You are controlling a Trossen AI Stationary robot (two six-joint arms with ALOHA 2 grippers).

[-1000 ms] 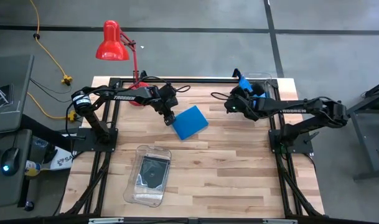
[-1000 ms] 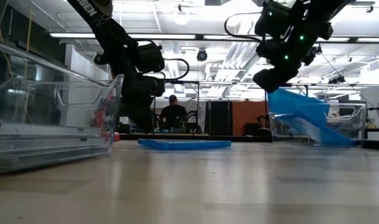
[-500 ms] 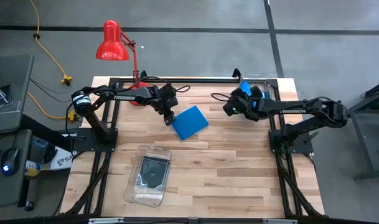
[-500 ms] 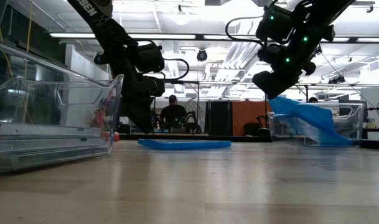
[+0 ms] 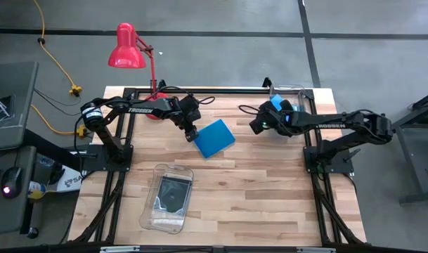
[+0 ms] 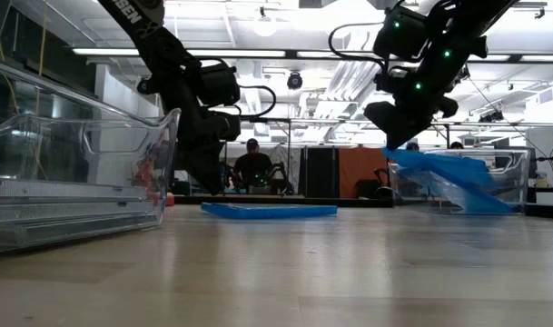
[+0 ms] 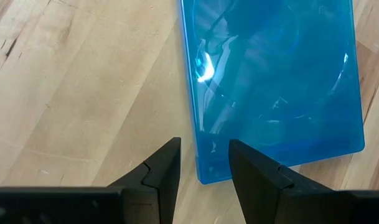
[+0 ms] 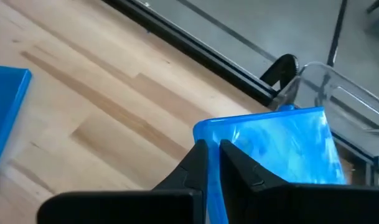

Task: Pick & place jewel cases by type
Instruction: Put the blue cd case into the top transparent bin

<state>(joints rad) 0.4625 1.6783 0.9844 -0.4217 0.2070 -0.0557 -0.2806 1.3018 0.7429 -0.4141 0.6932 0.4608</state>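
A robotics lab or workshop: a wooden table (image 5: 256, 190) on a black metal frame stands on bare concrete floor (image 5: 214, 42), beneath exposed ceiling ducts (image 6: 340, 68) and strip lights (image 6: 122, 52), with a person (image 6: 253, 166) seated at equipment behind.

Two blue jewel cases: one flat on the table (image 5: 215, 138), one tilted at the far bin (image 6: 444, 171); one dark case (image 5: 173, 193); two clear bins (image 5: 152, 211) (image 6: 521, 177); one red lamp (image 5: 127, 48)
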